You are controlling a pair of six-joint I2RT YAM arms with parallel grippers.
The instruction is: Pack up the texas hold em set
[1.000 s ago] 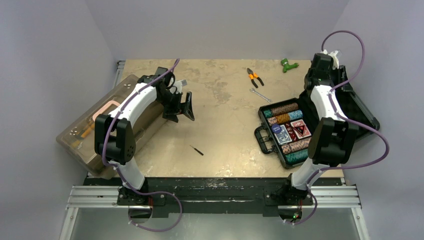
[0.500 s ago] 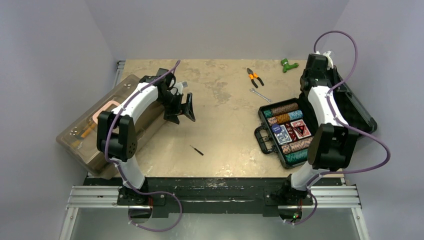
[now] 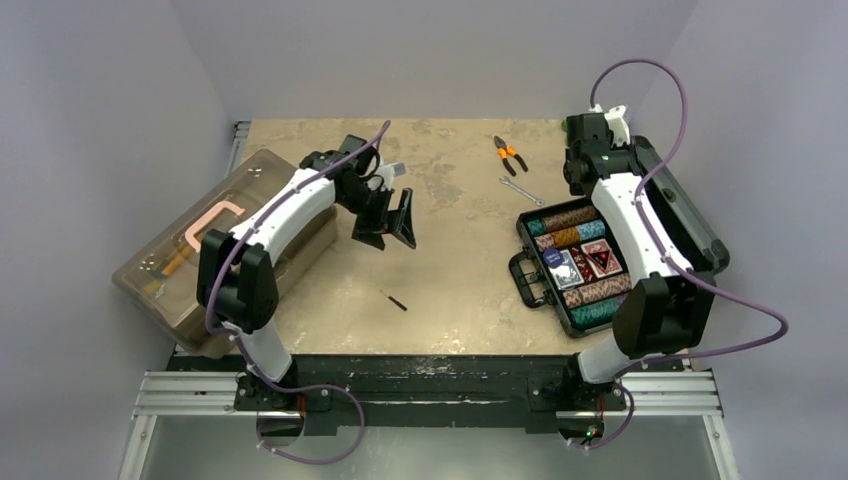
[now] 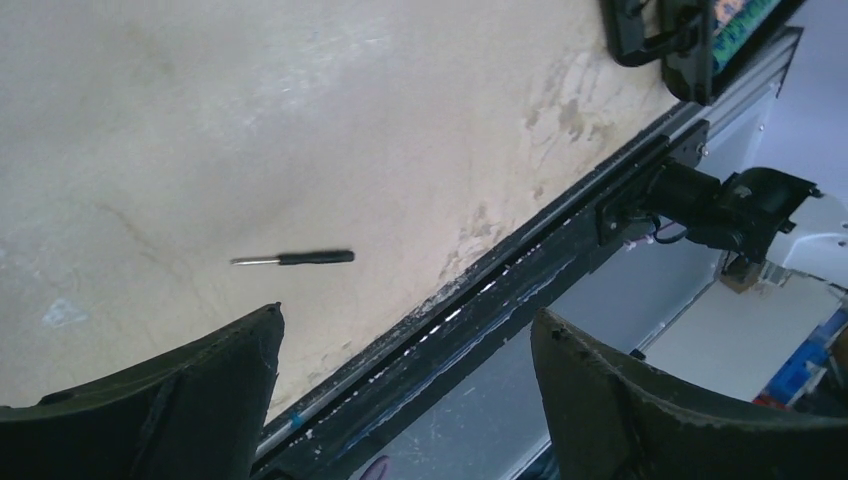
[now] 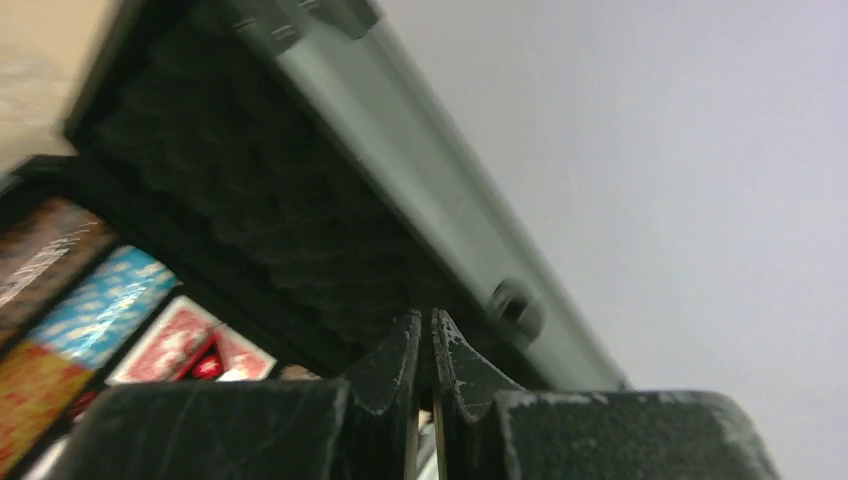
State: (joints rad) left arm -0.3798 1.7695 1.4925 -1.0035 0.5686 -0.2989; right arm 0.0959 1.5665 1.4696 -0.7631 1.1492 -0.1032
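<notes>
Lid (image 3: 695, 225) now stands higher, pushed by our pinched-shut right claw (image 5: 424, 322); left claw (image 4: 408, 318) gapes empty; next the right one opens.

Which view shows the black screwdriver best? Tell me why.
Left wrist: the screwdriver lies whole on the table, handle and shaft distinct. Top external shows only a tiny dark sliver; right wrist misses it.

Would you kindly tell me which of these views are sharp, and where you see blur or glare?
Top external view: sharp and evenly lit, with only soft shadows on the table. Left wrist view: the tabletop looks washed out and the screwdriver is slightly smeared. Right wrist view: the case lid and poker chips are blurred; only the fingers look crisp.
</notes>
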